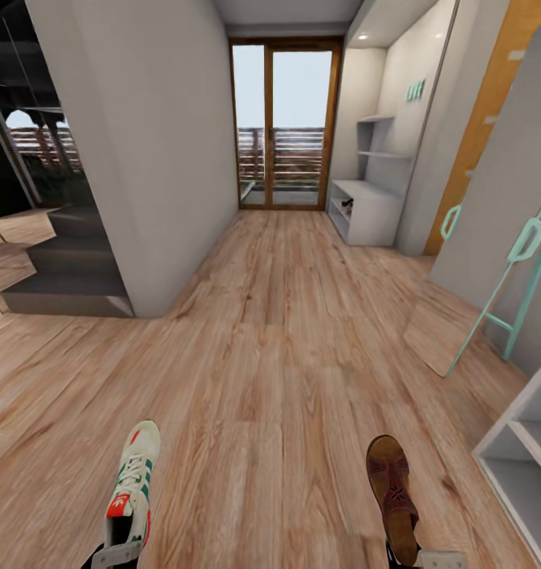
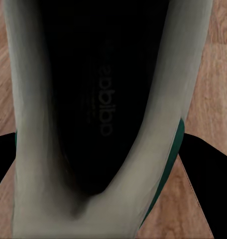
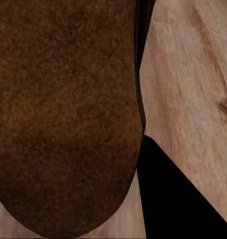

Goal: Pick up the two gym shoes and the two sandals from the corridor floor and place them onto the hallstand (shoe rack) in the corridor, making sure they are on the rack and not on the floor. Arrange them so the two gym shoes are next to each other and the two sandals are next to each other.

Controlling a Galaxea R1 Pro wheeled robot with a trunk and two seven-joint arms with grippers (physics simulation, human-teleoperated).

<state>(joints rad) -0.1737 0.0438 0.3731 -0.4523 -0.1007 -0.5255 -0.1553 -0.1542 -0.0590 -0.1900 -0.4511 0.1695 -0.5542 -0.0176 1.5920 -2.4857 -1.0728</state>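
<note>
My left gripper (image 1: pixel 116 553) is clamped on the heel of a gym shoe (image 1: pixel 134 484), which it holds above the corridor floor (image 1: pixel 262 379) at the lower left of the head view, toe pointing forward; in the left wrist view the shoe's (image 2: pixel 93 124) dark insole sits close between my dark fingers (image 2: pixel 208 184). My right gripper (image 1: pixel 429 559) is pinching a brown sandal (image 1: pixel 393 494) at its heel, likewise held over the floor at the lower right. The hallstand (image 1: pixel 373 213) stands far down the corridor on the right, near the glass door (image 1: pixel 285 122), and a pale shelf unit (image 1: pixel 523 454) is just beside my right arm.
</note>
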